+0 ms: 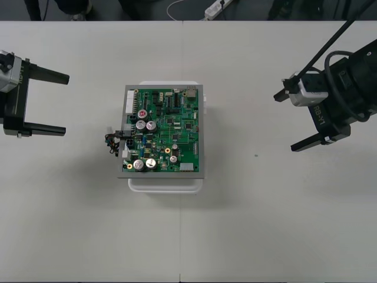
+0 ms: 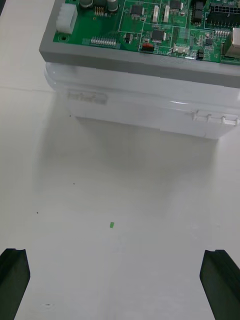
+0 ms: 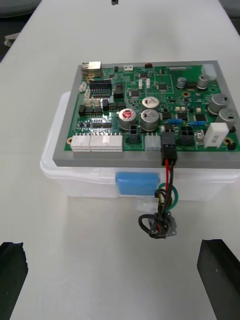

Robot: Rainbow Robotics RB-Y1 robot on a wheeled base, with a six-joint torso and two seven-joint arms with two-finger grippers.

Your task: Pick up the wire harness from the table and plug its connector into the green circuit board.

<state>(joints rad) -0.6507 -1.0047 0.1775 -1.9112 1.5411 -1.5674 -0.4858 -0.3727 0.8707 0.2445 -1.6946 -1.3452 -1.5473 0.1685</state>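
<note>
while both arms hang at the sides of the front view, the wire harness (image 1: 115, 141) sits at the left edge of the green circuit board (image 1: 168, 127), a little left of the frame's centre. its small black plug (image 3: 168, 150) stands in a connector on the board's edge, just beside a row of white connectors (image 3: 97, 144). from the plug a red and a black wire drop over the side of the white base (image 1: 166, 184) and curl into a loose loop. they end at the round metal socket (image 3: 161, 226), which lies on the table (image 1: 265, 224) close to the foot of the base; whether it touches the base cannot be told. the board lies flat on the base, with silver capacitors and dark chips across its green face.

the left gripper (image 1: 66, 104) waits at the far left of the frame, slightly above the middle. its black fingers (image 3: 11, 272) are spread wide, point toward the board and grip nothing. it is well apart from the harness. the right gripper (image 1: 284, 122) hangs at the right of the frame, in the upper half. its jaws gape wide and are empty, well apart from the board.
</note>
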